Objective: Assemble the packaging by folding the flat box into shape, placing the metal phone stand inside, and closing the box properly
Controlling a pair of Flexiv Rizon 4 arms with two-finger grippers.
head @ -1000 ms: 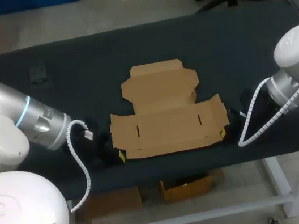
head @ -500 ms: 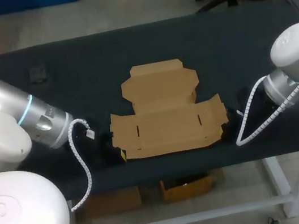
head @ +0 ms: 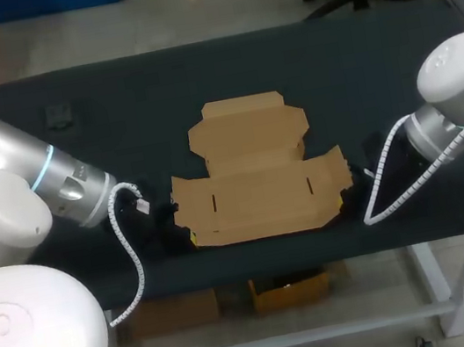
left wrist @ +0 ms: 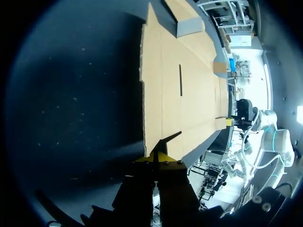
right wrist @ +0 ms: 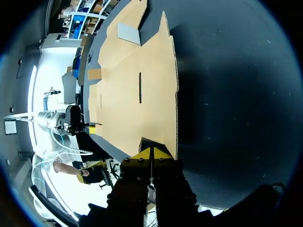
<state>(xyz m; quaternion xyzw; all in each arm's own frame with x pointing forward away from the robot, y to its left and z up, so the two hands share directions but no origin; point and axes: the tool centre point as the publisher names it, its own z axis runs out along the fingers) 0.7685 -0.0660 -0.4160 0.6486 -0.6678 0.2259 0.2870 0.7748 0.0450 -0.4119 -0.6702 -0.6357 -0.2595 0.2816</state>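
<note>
The flat brown cardboard box (head: 255, 178) lies unfolded in the middle of the black table, flaps spread to the sides and the far end. My left gripper (head: 192, 237) sits low at its near left corner. In the left wrist view this gripper (left wrist: 156, 160) is shut, yellow tips together and touching the edge of the cardboard (left wrist: 175, 85). My right gripper (head: 344, 206) is at the near right corner. The right wrist view shows it (right wrist: 151, 155) shut too, tips against the cardboard (right wrist: 137, 90) corner. No metal phone stand shows clearly.
A small dark object (head: 60, 114) lies near the table's far left corner. The black table (head: 374, 61) stretches open on both sides of the box and behind it. The near table edge runs just in front of both grippers.
Both grippers have crept a little inward toward the box's near corners. The box has not visibly moved.
</note>
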